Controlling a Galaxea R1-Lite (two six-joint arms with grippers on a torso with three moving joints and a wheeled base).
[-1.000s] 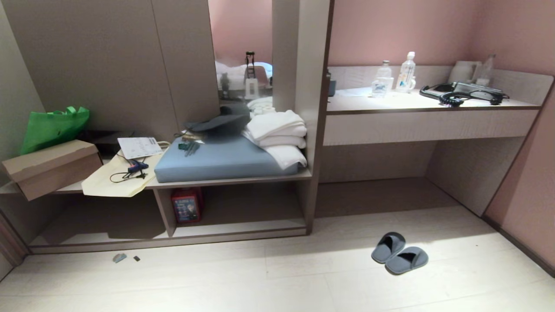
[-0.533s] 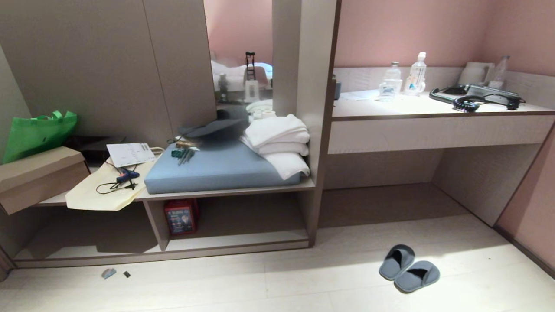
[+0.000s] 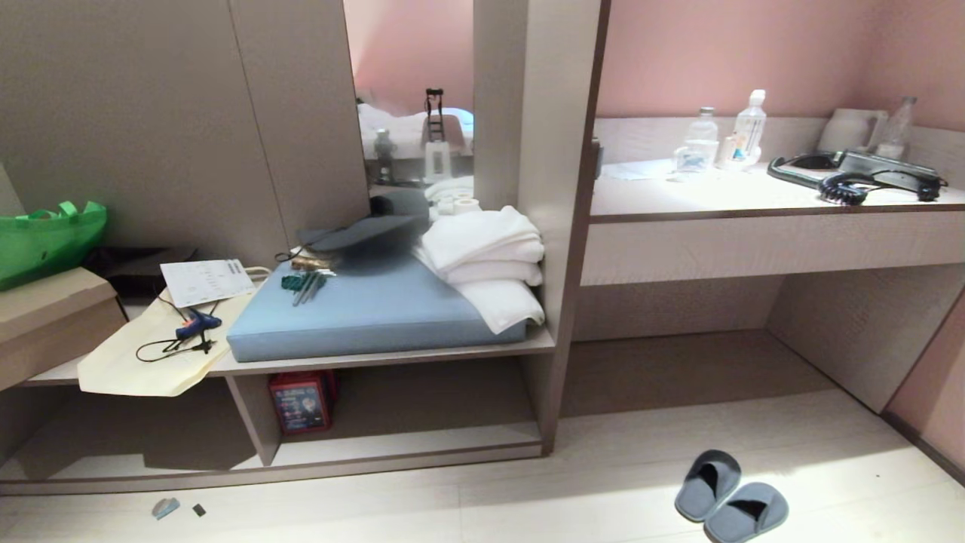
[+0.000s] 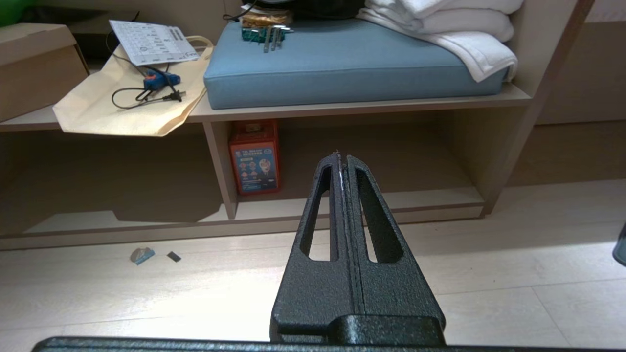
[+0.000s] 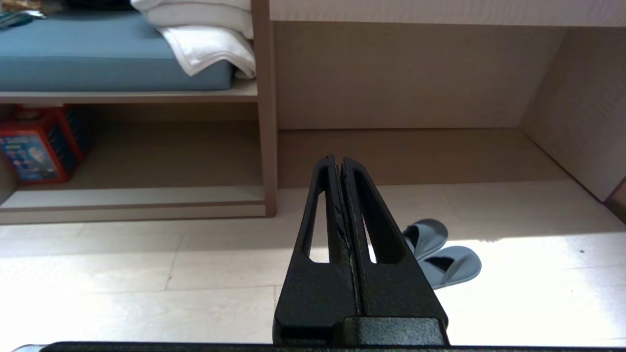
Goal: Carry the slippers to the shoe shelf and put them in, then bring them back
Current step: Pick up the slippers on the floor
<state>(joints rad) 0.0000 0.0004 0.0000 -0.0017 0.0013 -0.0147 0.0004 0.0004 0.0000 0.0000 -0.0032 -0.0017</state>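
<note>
Currently, at time of check, the slippers (image 3: 730,498) lay side by side, touching, on the pale floor (image 3: 528,498) in front of the open space under the desk counter (image 3: 754,200), to the right of the shoe shelf (image 3: 407,445) and well apart from it. Shelf's right compartment held only a red box (image 3: 301,400) next to the divider. The bench board above carried a blue cushion (image 3: 377,313), folded white towels (image 3: 486,260), a dark hat (image 3: 369,222), a cream bag (image 3: 151,354) w/ a blue tool and cord on it, and a cardboard box (image 3: 45,317) at far left. Left gripper (image 4: 341,159) was held above the floor, pointing toward shelf; jaws closed, nothing between them. Right gripper (image 5: 337,160) likewise above floor, jaws closed & empty, slippers on the floor just beyond it. Neither arm appeared in the head view.
</note>
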